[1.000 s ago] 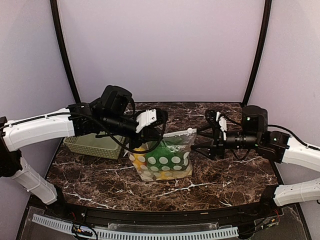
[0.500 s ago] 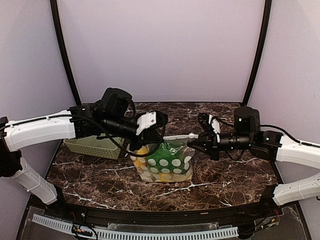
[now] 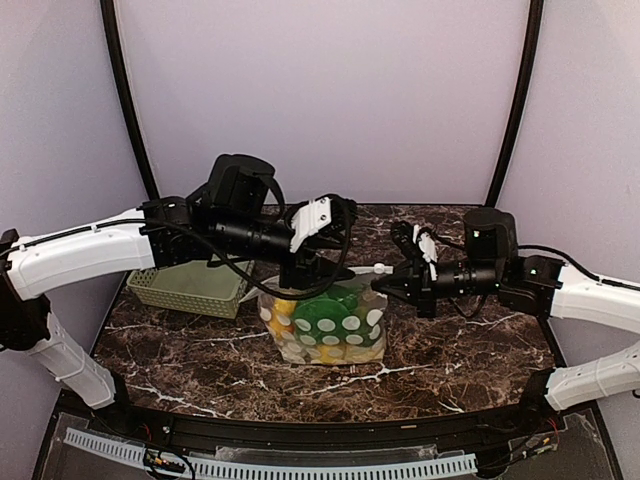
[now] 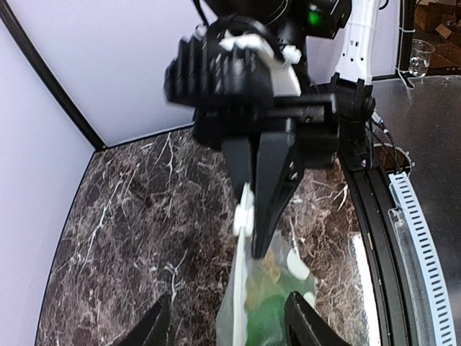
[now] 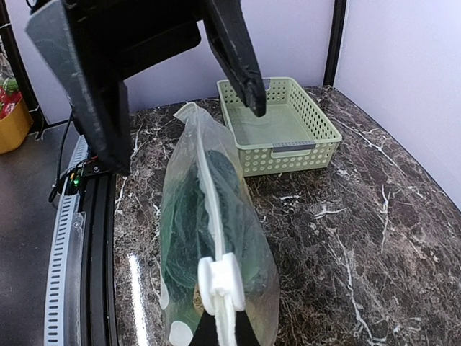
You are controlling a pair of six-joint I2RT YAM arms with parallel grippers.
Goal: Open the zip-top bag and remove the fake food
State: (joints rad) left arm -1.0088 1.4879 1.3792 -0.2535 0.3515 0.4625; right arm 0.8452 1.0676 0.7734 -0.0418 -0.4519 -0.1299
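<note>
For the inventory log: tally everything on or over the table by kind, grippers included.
grippers: 2 (left gripper, right gripper)
zip-top bag: 1
basket: 1
fake food: bagged, pieces cannot be counted
Total: 4, not counting the food

Work surface: dark, white-veined marble-pattern table [image 3: 450,350].
Two items rest on it: a pale green slotted basket [image 3: 185,288] at the left side, and a dotted zip-top bag [image 3: 325,330] standing upright near centre, just beside the basket.
</note>
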